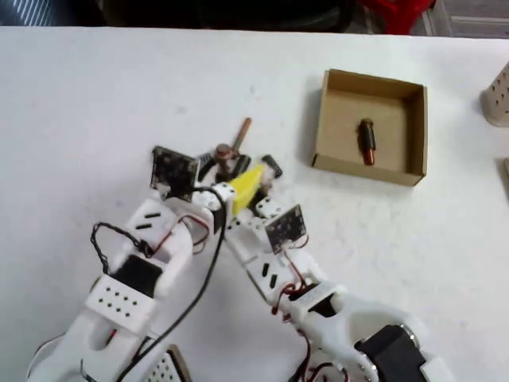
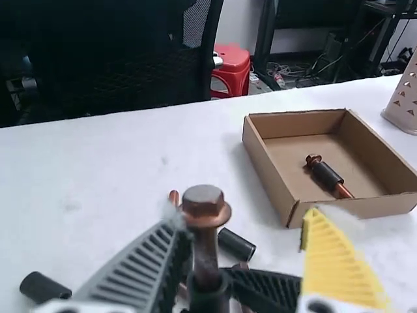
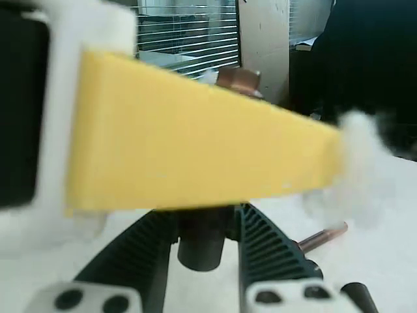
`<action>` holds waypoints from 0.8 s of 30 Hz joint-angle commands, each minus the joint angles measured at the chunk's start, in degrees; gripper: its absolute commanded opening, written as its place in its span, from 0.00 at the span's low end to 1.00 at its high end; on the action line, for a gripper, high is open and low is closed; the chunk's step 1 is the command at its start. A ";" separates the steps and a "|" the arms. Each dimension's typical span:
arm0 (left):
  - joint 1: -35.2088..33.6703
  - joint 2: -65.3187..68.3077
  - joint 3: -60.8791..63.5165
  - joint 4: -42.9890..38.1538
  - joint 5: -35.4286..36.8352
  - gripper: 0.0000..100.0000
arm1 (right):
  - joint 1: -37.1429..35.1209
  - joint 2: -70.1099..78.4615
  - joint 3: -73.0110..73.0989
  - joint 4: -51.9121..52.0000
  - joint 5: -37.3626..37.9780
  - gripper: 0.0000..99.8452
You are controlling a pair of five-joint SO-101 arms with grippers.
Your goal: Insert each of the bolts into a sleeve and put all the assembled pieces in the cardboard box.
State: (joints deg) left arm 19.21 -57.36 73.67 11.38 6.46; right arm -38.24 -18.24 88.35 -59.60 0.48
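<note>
Nearest in the high view, the left arm [image 1: 131,274] and the right arm [image 1: 334,306] stretch from the near edge of the white counter [image 1: 95,103] and meet at its middle, where a bolt [image 1: 226,154] stands upright between them. A loose bolt [image 1: 242,127] lies just beyond it and a loose sleeve [image 1: 271,165] just to its right. The cardboard box [image 1: 343,119] sits farther right with one assembled piece [image 1: 367,142] lying inside. In the left wrist view the left claw [image 2: 244,223] is spread wide: its grey finger [image 2: 146,264] touches the bolt's shaft, while its yellow finger [image 2: 332,261] stands well apart on the other side. The shaft runs down into a black sleeve [image 2: 208,297]. In the right wrist view the yellow finger crosses close in front. Below it the right claw [image 3: 205,215] is clamped on the sleeve with both ribbed fingers pressed against it, and the bolt's head peeks over the top of the yellow finger.
</note>
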 commanded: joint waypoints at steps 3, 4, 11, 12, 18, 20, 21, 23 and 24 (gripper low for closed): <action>-0.57 -0.31 -3.34 1.93 -0.35 0.30 | 1.36 -0.75 -0.53 -1.27 0.70 0.02; -1.10 -0.31 -3.16 1.93 -0.35 0.30 | 1.54 -0.75 -0.53 -1.27 0.70 0.02; -2.24 -1.71 -3.08 6.42 -0.44 0.30 | 1.80 -0.84 -0.79 -1.27 0.62 0.02; -2.33 -2.68 -2.90 7.03 -0.44 0.30 | 1.80 -0.84 -0.79 -1.27 0.62 0.02; -2.86 -10.15 2.55 9.58 -0.44 0.30 | 3.30 -0.92 -0.97 -1.27 0.26 0.02; -4.35 -13.32 5.36 9.58 -0.44 0.30 | 3.30 -0.92 -0.97 -1.27 0.26 0.02; -5.23 -14.99 6.51 9.67 -0.44 0.30 | 3.30 -0.92 -0.97 -1.27 0.44 0.02; -7.60 -18.42 8.18 11.16 -0.44 0.30 | 3.65 -0.92 -0.97 -1.01 0.70 0.02; -8.57 -20.09 8.26 13.54 -0.44 0.30 | 4.00 -0.92 -0.97 -0.92 0.70 0.02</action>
State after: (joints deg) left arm 13.58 -72.66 82.02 21.14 6.46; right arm -35.69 -18.24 88.35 -59.60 0.57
